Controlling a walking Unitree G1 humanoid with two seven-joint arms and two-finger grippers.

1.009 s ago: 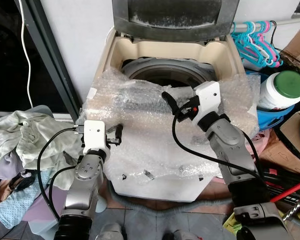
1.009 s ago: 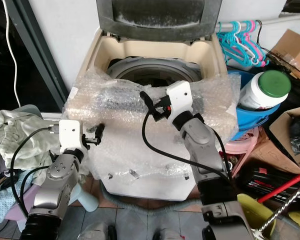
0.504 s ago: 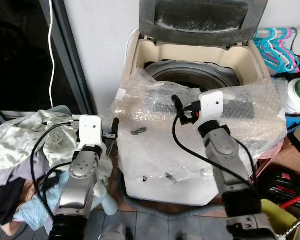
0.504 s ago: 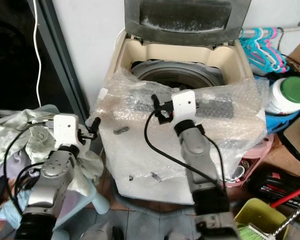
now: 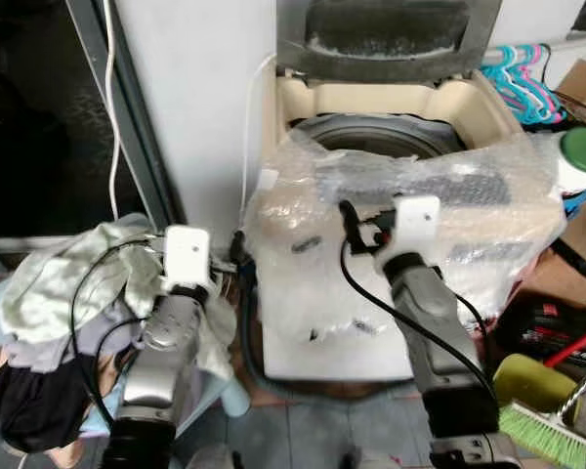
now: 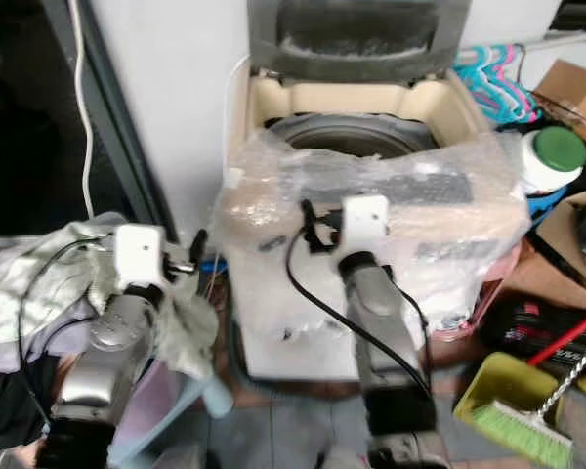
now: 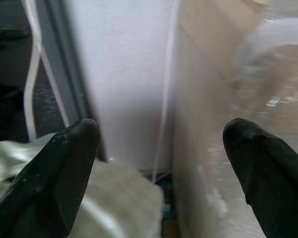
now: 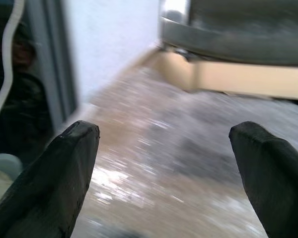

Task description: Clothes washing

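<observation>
From my head cameras I see one top-loading washing machine [image 5: 391, 127], lid up, its front draped in bubble wrap [image 5: 410, 244]. One heap of clothes [image 5: 68, 293], pale green over dark, lies to its left. My right gripper [image 8: 161, 163] hovers over the wrap, fingers spread wide; my left gripper [image 7: 161, 163], fingers likewise apart, hangs beside the heap, its wrist view catching a white cable [image 7: 164, 84] down the wall.

Silver arms, white wrists, black cables
</observation>
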